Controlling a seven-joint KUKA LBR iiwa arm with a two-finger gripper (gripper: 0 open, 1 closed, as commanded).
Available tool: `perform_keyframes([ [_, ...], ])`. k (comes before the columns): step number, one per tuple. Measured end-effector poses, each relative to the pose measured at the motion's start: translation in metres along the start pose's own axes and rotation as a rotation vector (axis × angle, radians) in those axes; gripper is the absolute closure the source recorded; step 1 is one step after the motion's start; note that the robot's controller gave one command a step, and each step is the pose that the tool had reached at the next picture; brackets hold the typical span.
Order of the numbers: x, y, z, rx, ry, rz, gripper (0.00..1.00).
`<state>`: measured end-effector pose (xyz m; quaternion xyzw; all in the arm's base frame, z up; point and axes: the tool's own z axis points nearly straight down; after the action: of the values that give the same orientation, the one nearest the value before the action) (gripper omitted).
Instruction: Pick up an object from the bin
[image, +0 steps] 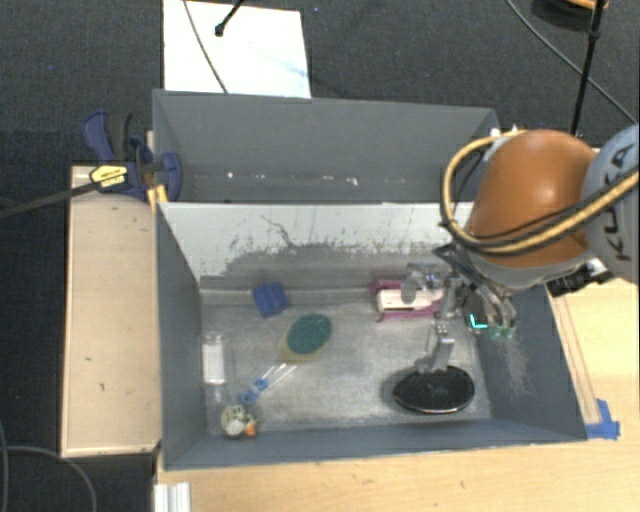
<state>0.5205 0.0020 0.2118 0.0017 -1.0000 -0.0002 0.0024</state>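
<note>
In the bin (180, 330), a block (270, 297) lies at the back, left of centre. A pad (308, 335) lies just right of it and nearer the front. A box (398, 298) sits at the back, right of centre. A disc (433, 390) lies front right, the gripper (440, 350) over its rear edge. A vial (213, 360) lies by the left wall. A tube (266, 382) slants between pad and ball (237, 423), which sits front left.

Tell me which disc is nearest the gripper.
The black disc at the front right, right by the gripper; the green disc lies farther left.
</note>
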Motion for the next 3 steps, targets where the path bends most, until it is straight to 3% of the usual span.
perform_keyframes([
  [1,0.039,-0.069,0.143,0.001,-0.013,-0.022,0.0],
  [2,0.043,-0.072,0.11,0.001,-0.011,-0.02,0.0],
  [3,0.043,-0.091,0.112,0.002,-0.013,-0.042,0.0],
])
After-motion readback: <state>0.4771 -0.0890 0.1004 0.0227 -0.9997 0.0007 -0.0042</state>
